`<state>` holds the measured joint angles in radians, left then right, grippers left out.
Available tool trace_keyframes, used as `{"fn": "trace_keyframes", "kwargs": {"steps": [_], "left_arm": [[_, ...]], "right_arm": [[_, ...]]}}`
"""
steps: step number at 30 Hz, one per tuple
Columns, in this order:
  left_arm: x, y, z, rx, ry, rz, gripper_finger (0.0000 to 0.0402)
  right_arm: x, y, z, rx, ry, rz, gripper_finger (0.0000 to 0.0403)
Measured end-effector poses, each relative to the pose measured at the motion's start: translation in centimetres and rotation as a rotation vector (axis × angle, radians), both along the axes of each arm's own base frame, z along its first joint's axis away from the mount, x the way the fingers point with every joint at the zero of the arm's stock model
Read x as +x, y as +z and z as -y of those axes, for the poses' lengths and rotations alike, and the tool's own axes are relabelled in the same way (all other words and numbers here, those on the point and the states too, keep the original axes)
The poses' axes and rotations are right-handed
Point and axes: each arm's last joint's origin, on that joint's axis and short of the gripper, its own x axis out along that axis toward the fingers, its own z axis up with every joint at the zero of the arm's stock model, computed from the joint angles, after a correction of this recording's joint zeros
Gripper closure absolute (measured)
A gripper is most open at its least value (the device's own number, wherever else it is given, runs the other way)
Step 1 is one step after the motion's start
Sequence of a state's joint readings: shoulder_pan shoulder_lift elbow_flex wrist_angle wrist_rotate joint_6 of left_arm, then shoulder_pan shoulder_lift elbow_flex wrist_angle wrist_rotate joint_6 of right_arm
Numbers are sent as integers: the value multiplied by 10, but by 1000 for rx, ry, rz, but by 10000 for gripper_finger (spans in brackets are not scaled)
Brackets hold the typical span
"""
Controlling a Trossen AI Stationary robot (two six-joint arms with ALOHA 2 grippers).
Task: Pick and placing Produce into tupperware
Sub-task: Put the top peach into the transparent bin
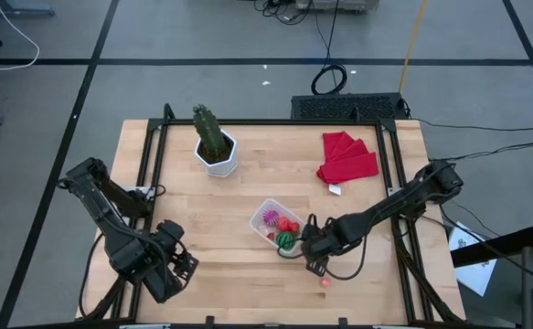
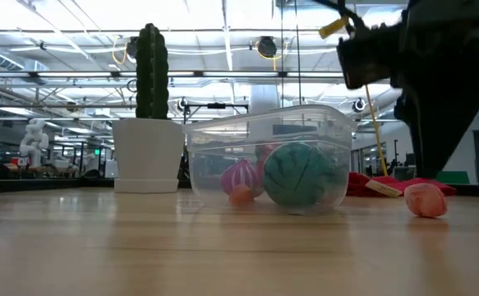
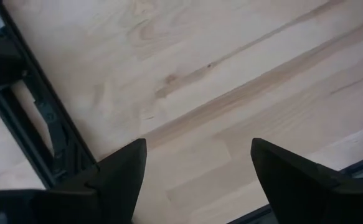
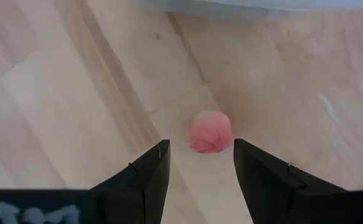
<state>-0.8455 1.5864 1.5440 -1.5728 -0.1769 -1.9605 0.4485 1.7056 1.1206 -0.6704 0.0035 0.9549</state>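
Item: pink berry point(image 4: 210, 132), the one piece of produce outside the container. It lies on the bare wooden table point(image 1: 220, 256), near the front edge and a little apart from the tupperware. Small, round and likely very light; its smooth curve may let it roll or squirt out of a pinch. Best taken across its middle, with the fingers coming down on either side.

Right gripper point(image 4: 200, 163): hovers above the berry, beside the tupperware; fingers parted with nothing between them, the berry showing just beyond the gap.

Tupperware point(image 2: 268, 156): clear, thin-walled, rounded corners, mid-table. Probably light enough to slide if bumped. Holds the green striped melon point(image 2: 298, 175), a purple ridged piece point(image 2: 241, 176) and red berries point(image 1: 286, 225).

Left gripper point(image 3: 197, 171): parked at the front left of the table, well apart from the work, fingers spread and empty.

Also present: cactus point(image 1: 209, 132) in a white pot point(image 1: 220, 162) behind the tupperware; red cloth point(image 1: 346, 156) at the rear right.
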Motion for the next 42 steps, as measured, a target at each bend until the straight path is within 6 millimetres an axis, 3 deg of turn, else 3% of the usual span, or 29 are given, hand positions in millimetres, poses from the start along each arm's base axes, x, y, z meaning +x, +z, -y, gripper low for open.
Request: {"fn": "trace_keyframes", "kwargs": {"steps": [24, 35, 42], "left_arm": [[0, 1, 0, 7, -45, 2, 110], [0, 1, 0, 8, -45, 2, 110], [0, 1, 0, 7, -46, 2, 110]], "right_arm": [[9, -26, 2, -36, 32, -50, 235], [10, -26, 2, -34, 30, -50, 307], [9, -26, 2, -30, 31, -52, 313]]}}
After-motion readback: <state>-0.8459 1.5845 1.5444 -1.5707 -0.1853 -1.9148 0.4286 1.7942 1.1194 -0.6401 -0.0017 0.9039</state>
